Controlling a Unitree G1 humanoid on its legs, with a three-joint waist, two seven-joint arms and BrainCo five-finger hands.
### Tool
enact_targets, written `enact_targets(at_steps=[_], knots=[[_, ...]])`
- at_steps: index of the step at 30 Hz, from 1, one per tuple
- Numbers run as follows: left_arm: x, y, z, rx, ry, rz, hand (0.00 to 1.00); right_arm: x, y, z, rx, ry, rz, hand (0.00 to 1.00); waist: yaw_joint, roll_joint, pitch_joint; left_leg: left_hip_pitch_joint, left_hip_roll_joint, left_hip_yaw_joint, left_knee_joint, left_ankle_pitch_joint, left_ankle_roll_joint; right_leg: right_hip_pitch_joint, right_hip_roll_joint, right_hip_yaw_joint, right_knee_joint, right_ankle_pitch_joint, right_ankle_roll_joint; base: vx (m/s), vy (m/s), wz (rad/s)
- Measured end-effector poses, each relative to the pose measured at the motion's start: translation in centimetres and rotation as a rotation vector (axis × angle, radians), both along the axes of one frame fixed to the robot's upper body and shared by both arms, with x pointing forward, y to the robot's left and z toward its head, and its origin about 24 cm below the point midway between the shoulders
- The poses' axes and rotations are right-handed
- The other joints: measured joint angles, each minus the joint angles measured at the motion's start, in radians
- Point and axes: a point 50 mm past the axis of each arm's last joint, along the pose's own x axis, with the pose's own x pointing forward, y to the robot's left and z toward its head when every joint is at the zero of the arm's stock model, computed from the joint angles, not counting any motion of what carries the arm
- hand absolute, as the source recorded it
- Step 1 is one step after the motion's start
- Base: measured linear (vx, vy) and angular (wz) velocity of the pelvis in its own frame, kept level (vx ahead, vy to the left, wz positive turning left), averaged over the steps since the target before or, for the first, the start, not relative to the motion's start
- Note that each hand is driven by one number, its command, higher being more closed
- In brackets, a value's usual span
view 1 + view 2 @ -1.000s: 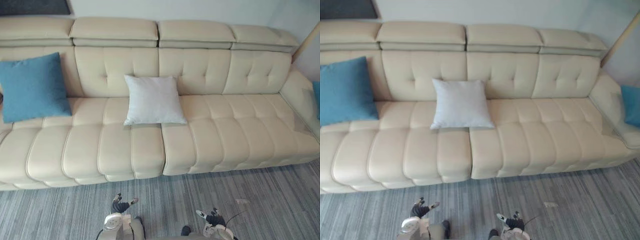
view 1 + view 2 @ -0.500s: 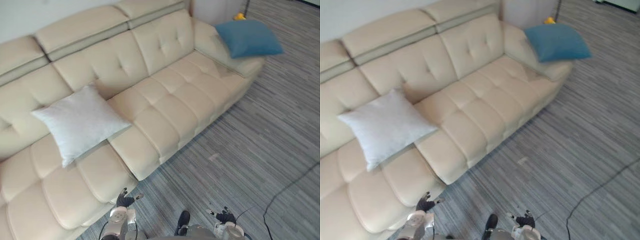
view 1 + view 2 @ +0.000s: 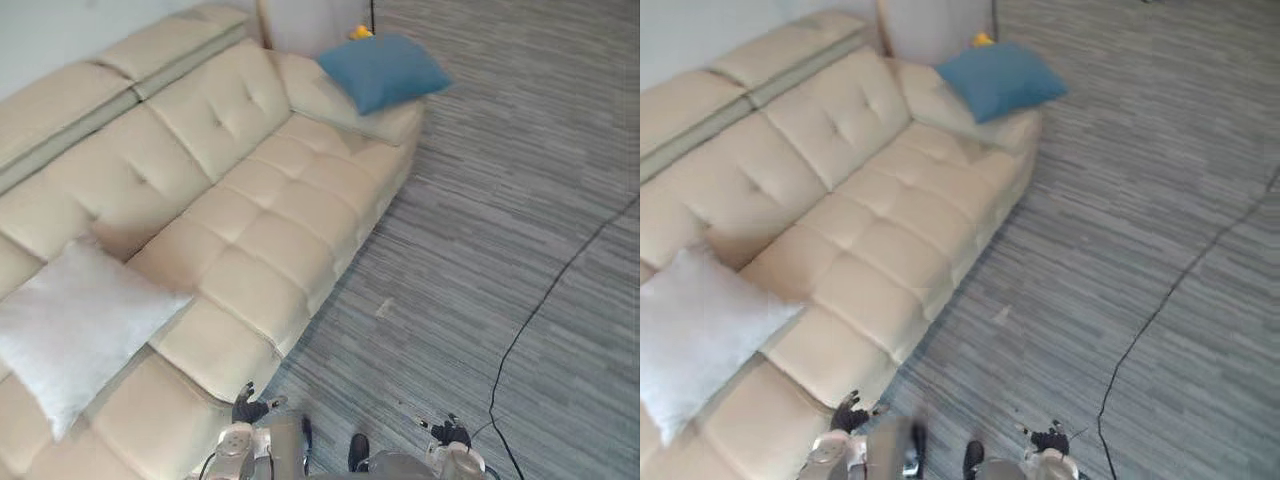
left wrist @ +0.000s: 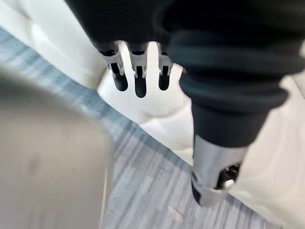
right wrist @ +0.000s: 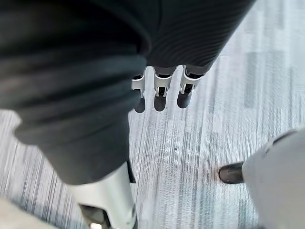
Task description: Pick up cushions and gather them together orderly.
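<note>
- Fingers (image 4: 139, 83) of the left hand (image 3: 250, 408) hang straight and loose, gripping nothing. The right hand (image 3: 447, 432) is the same, its fingers (image 5: 161, 95) relaxed and empty.
- Three cushions, two blue and one white, all on the one cream sofa (image 3: 270, 210) and well apart.
- One blue cushion (image 3: 383, 70) lies on the sofa's far armrest, one corner pointing out over the carpet (image 3: 520, 180). It's squarish, so no clear long axis.
- White cushion (image 3: 75, 325) sits on the seat toward the sofa's other end, near the backrest, one corner pointing along the seat towards that blue one.
- Something small and yellow (image 3: 359, 32) peeks out behind that blue cushion, past the armrest.
- One pale scrap (image 3: 384, 308) lies on the carpet in front of the sofa.
- Left wrist view catches the sofa's front edge just beyond the fingertips; right wrist view has striped carpet beyond them; the eye views take in two of the cushions.
</note>
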Motion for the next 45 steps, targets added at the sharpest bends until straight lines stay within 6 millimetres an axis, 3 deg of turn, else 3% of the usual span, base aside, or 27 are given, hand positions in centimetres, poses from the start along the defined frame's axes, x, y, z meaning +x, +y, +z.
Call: enact_targets(at_steps=[2, 3, 4, 5, 6, 7, 9, 11, 13, 16, 17, 18, 19, 21, 23, 25, 29, 31, 33, 34, 35, 36, 38, 39, 41, 43, 45], knots=[[-0.8, 0.6, -0.2, 0.0, 0.018, 0.043, 0.0, 0.3, 0.9, 0.2, 0.017, -0.021, 0.008, 0.0, 0.005, -0.016, -0.02, 0.041, -0.004, 0.038, 0.008, 0.05, 0.022, 0.001, -0.008, 0.065, 0.065, -0.064, 0.019, 0.44, 0.178, -1.34], [-1.2, 1.3, -0.3, 0.017, 0.028, 0.049, 0.0, -0.3, 1.5, 0.0, 0.032, -0.018, 0.004, 0.0, 0.012, -0.06, -0.044, 0.071, -0.008, 0.124, 0.014, 0.01, 0.041, -0.03, -0.05, 0.067, 0.182, -0.115, 0.072, 0.44, 0.137, -1.08], [-1.2, 1.4, -0.3, 0.021, 0.032, 0.049, 0.0, -0.2, 1.7, 0.1, 0.034, -0.024, 0.01, 0.0, 0.019, -0.072, -0.05, 0.09, -0.01, 0.159, 0.016, -0.007, 0.05, -0.047, -0.067, 0.061, 0.238, -0.133, 0.104, 0.44, 0.135, -1.26], [-1.1, 1.4, -0.3, 0.021, 0.035, 0.048, 0.0, 0.0, 1.7, 0.2, 0.033, -0.03, 0.023, 0.0, 0.022, -0.077, -0.052, 0.123, -0.01, 0.191, 0.017, -0.031, 0.06, -0.076, -0.083, 0.045, 0.325, -0.141, 0.138, 0.38, 0.138, -1.13], [-1.0, 1.2, -0.3, 0.018, 0.035, 0.037, 0.0, 0.1, 1.7, 0.2, 0.03, -0.033, 0.036, 0.0, 0.021, -0.078, -0.05, 0.18, -0.008, 0.233, 0.009, -0.057, 0.07, -0.138, -0.117, -0.006, 0.503, -0.126, 0.241, 0.38, 0.131, -1.0], [-1.0, 0.9, -0.3, 0.016, 0.034, 0.021, 0.0, -0.1, 1.8, 0.1, 0.026, -0.025, 0.045, 0.0, 0.013, -0.076, -0.049, 0.22, -0.009, 0.244, 0.007, -0.066, 0.072, -0.18, -0.151, -0.056, 0.617, -0.12, 0.254, 0.44, 0.124, -0.76], [-0.5, 0.2, -0.2, 0.012, 0.026, -0.016, 0.0, -0.2, 1.8, 0.1, 0.019, -0.018, 0.069, 0.0, -0.008, -0.065, -0.041, 0.306, 0.014, 0.282, -0.026, -0.067, 0.072, -0.228, -0.235, -0.189, 0.722, -0.137, 0.188, 0.3, 0.044, -0.57], [-0.1, 0.0, -0.1, 0.012, 0.017, -0.03, 0.0, 0.1, 1.7, 0.2, 0.016, -0.023, 0.076, 0.0, -0.013, -0.045, -0.027, 0.384, 0.049, 0.293, -0.078, -0.067, 0.072, -0.238, -0.254, -0.256, 0.647, -0.147, 0.167, 0.34, -0.016, -0.59], [0.3, 0.1, 0.0, 0.023, 0.015, -0.051, 0.0, 0.2, 1.7, 0.1, 0.014, -0.018, 0.085, 0.0, -0.025, -0.054, -0.029, 0.424, 0.072, 0.293, -0.116, -0.067, 0.072, -0.264, -0.252, -0.264, 0.501, -0.13, 0.163, 0.31, -0.125, -0.28], [0.4, 0.1, -0.2, 0.045, 0.035, -0.103, 0.0, 0.6, 1.4, 0.1, 0.008, -0.007, 0.095, 0.0, -0.07, -0.078, -0.03, 0.436, 0.058, 0.248, -0.153, -0.073, 0.055, -0.301, -0.215, -0.15, 0.177, 0.063, 0.175, 0.31, -0.25, 0.13], [0.5, -0.3, -0.3, 0.048, 0.048, -0.126, 0.0, 0.5, 0.4, 0.1, -0.013, -0.003, 0.093, 0.0, -0.088, -0.072, -0.016, 0.457, 0.069, 0.183, -0.145, -0.118, -0.015, -0.312, -0.193, -0.11, 0.199, 0.138, 0.127, 0.32, -0.289, 0.15], [0.1, -1.0, -0.6, 0.038, 0.065, -0.14, 0.0, 0.6, -0.7, 0.2, -0.041, 0.006, 0.096, 0.0, -0.085, -0.031, -0.015, 0.462, 0.104, 0.147, -0.122, -0.131, -0.037, -0.304, -0.162, -0.124, 0.207, 0.094, 0.113, 0.32, -0.296, 0.06], [0.0, -1.2, -0.7, 0.032, 0.069, -0.144, 0.0, 0.4, -1.0, 0.2, -0.047, 0.017, 0.096, 0.0, -0.084, -0.017, -0.017, 0.447, 0.117, 0.136, -0.092, -0.132, -0.037, -0.301, -0.153, -0.127, 0.201, 0.083, 0.113, 0.3, -0.248, 0.04], [-0.1, -1.7, -0.7, 0.012, 0.065, -0.129, 0.0, -0.5, -2.0, -0.1, -0.051, 0.041, 0.037, 0.0, -0.09, 0.03, -0.001, 0.27, 0.164, 0.055, 0.275, -0.081, -0.02, -0.229, -0.112, -0.175, 0.14, 0.052, 0.09, 0.36, -0.305, 0.29], [-0.3, -1.5, -0.6, 0.005, 0.051, -0.1, 0.0, -0.8, -2.1, -0.1, -0.055, 0.051, 0.04, 0.0, -0.075, 0.036, 0.027, 0.165, 0.209, 0.074, 0.542, -0.042, -0.016, -0.115, -0.076, -0.185, 0.075, 0.031, 0.053, 0.35, -0.211, 0.11], [0.1, -1.4, -0.2, 0.007, 0.024, -0.099, 0.0, -0.9, -1.9, -0.2, -0.05, 0.06, 0.042, 0.0, -0.058, 0.025, 0.037, 0.099, 0.202, 0.139, 0.597, -0.078, -0.006, -0.017, -0.074, -0.181, 0.009, 0.025, 0.046, 0.32, -0.133, 0.01], [0.5, -1.6, 0.0, 0.004, 0.002, -0.098, 0.0, 0.1, -1.0, -0.1, -0.032, 0.033, 0.047, 0.0, -0.04, 0.025, 0.038, 0.005, 0.088, 0.255, 0.18, -0.07, 0.018, 0.083, -0.093, -0.164, -0.087, 0.025, 0.059, 0.35, -0.025, -0.17], [0.5, -1.6, 0.0, 0.0, -0.001, -0.093, 0.0, 0.0, -0.7, -0.2, -0.036, 0.041, 0.061, 0.0, -0.022, 0.024, 0.039, 0.016, 0.02, 0.264, -0.122, 0.052, 0.013, 0.144, -0.106, -0.152, -0.132, 0.003, 0.082, 0.46, 0.065, -0.17], [0.5, -1.6, 0.0, -0.001, 0.0, -0.086, 0.0, -0.3, -0.5, -0.3, -0.043, 0.053, 0.074, 0.0, -0.011, 0.029, 0.035, 0.021, 0.012, 0.262, -0.216, 0.105, 0.009, 0.184, -0.103, -0.145, -0.15, -0.024, 0.104, 0.48, 0.124, -0.14], [0.4, -1.2, -0.1, 0.0, 0.005, -0.065, 0.0, -0.7, 0.0, -0.5, -0.044, 0.069, 0.095, 0.0, -0.006, 0.014, 0.028, 0.031, 0.0, 0.267, -0.191, 0.197, 0.053, 0.233, -0.118, -0.139, -0.153, -0.057, 0.136, 0.62, 0.155, -0.06], [0.3, -0.8, -0.1, 0.004, 0.008, -0.056, 0.0, -1.1, 0.5, -0.6, -0.039, 0.081, 0.107, 0.0, -0.008, -0.015, 0.002, 0.031, -0.039, 0.274, -0.156, 0.178, 0.098, 0.238, -0.155, -0.142, -0.119, -0.081, 0.16, 0.62, 0.142, 0.01], [0.3, -0.8, -0.1, 0.006, 0.011, -0.055, 0.0, -1.1, 0.7, -0.6, -0.037, 0.078, 0.111, 0.0, -0.008, -0.026, -0.009, 0.033, -0.048, 0.279, -0.145, 0.155, 0.106, 0.221, -0.173, -0.141, -0.074, -0.085, 0.167, 0.76, 0.18, 0.07], [0.3, -0.4, -0.1, 0.011, 0.014, -0.054, 0.0, -1.3, 0.9, -0.6, -0.048, 0.072, 0.132, 0.0, -0.01, -0.047, -0.011, 0.092, -0.071, 0.282, -0.114, 0.085, 0.112, 0.127, -0.216, -0.121, 0.248, -0.092, 0.197, 0.68, 0.183, 0.03], [0.2, -0.1, -0.2, 0.016, 0.03, -0.052, 0.0, -1.1, 0.9, -0.4, -0.05, 0.058, 0.136, 0.0, -0.014, -0.064, -0.005, 0.164, -0.095, 0.28, -0.114, 0.047, 0.116, 0.03, -0.255, -0.098, 0.527, -0.067, 0.24, 0.48, 0.117, 0.06], [-0.2, -0.2, -0.5, 0.016, 0.051, -0.054, 0.0, -0.9, 0.5, -0.1, -0.068, 0.038, 0.145, 0.0, -0.033, -0.065, -0.004, 0.268, -0.106, 0.275, -0.123, 0.015, 0.116, -0.064, -0.289, -0.106, 0.771, -0.07, 0.234, 0.66, 0.135, 0.12], [-0.4, -0.3, -0.6, 0.016, 0.058, -0.066, 0.0, -0.2, 0.3, 0.3, -0.092, 0.011, 0.165, 0.0, -0.041, -0.053, 0.0, 0.391, -0.099, 0.265, -0.175, 0.012, 0.11, -0.144, -0.316, -0.172, 0.785, -0.091, 0.201, 0.56, 0.073, 0.12], [-0.6, -0.3, -0.6, 0.019, 0.062, -0.068, 0.0, 0.4, 0.2, 0.5, -0.097, -0.004, 0.176, 0.0, -0.061, -0.037, 0.007, 0.472, -0.073, 0.263, -0.234, -0.007, 0.079, -0.207, -0.315, -0.248, 0.648, -0.104, 0.179, 0.44, -0.012, 0.07]])
